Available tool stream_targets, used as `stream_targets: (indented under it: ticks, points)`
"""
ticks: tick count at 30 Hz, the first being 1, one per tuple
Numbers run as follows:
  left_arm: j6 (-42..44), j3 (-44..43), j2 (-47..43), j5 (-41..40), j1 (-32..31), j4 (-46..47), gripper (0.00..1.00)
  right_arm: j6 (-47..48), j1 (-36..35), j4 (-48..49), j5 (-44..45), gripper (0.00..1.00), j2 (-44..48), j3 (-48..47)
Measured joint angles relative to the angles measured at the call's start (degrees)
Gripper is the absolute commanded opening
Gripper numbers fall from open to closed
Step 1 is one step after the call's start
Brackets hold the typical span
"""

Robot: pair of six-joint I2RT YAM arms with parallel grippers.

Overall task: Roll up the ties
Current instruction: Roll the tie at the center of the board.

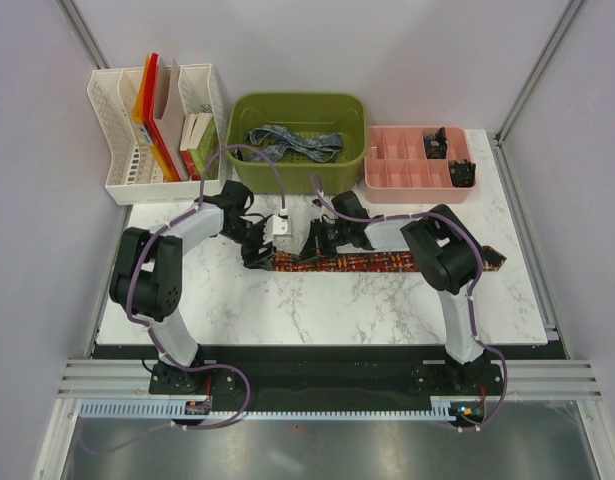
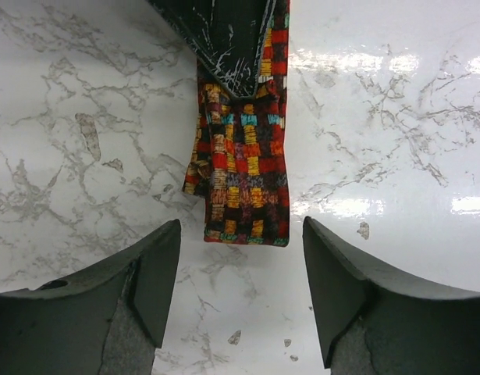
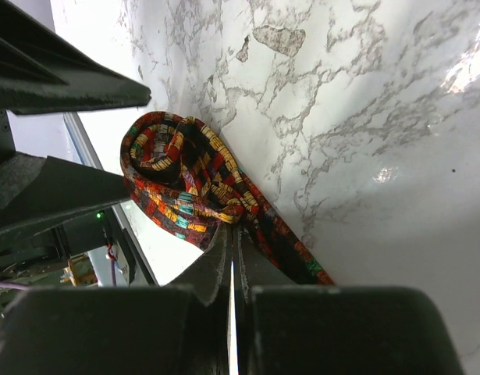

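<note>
A tie (image 1: 387, 262) with a busy red, orange and dark pattern lies stretched across the middle of the marble table. Its loosely rolled left end (image 2: 243, 187) rests just ahead of my left gripper (image 2: 241, 234), whose jaws stand open on either side of it without touching. Part of this tie is curled into a loose coil (image 3: 177, 180). My right gripper (image 3: 230, 234) is shut, its tips pinching the fabric at the coil's edge. From above, the left gripper (image 1: 257, 250) and right gripper (image 1: 317, 245) sit close together at the tie's left part. A blue-grey tie (image 1: 297, 143) lies in the bin.
An olive-green bin (image 1: 242, 150) stands at the back centre. A white file rack (image 1: 112, 150) with folders is at the back left. A pink divided tray (image 1: 397, 165) holding small dark items is at the back right.
</note>
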State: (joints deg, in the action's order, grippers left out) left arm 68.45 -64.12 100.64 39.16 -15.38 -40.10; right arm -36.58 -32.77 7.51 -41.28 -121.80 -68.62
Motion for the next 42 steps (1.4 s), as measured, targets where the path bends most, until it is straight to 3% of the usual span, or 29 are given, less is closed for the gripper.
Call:
stream_targets:
  ticks: [6, 12, 33, 42]
  points:
    - [-0.2, 0.0, 0.0, 0.0, -1.2, 0.0, 0.45, 0.0, 0.0, 0.0, 0.0, 0.0, 0.0, 0.0]
    - [-1.1, -0.1, 0.0, 0.3, -1.4, 0.1, 0.35, 0.0, 0.0, 0.0, 0.0, 0.0, 0.0, 0.0]
    - [-8.9, -5.1, 5.6, -0.2, -10.3, 7.2, 0.37, -1.1, 0.2, 0.1, -0.4, 0.0, -0.2, 0.1]
    - [-8.4, -4.4, 5.6, -3.8, -11.6, 8.0, 0.36, -1.0, 0.4, 0.4, -0.9, 0.14, -0.2, 0.3]
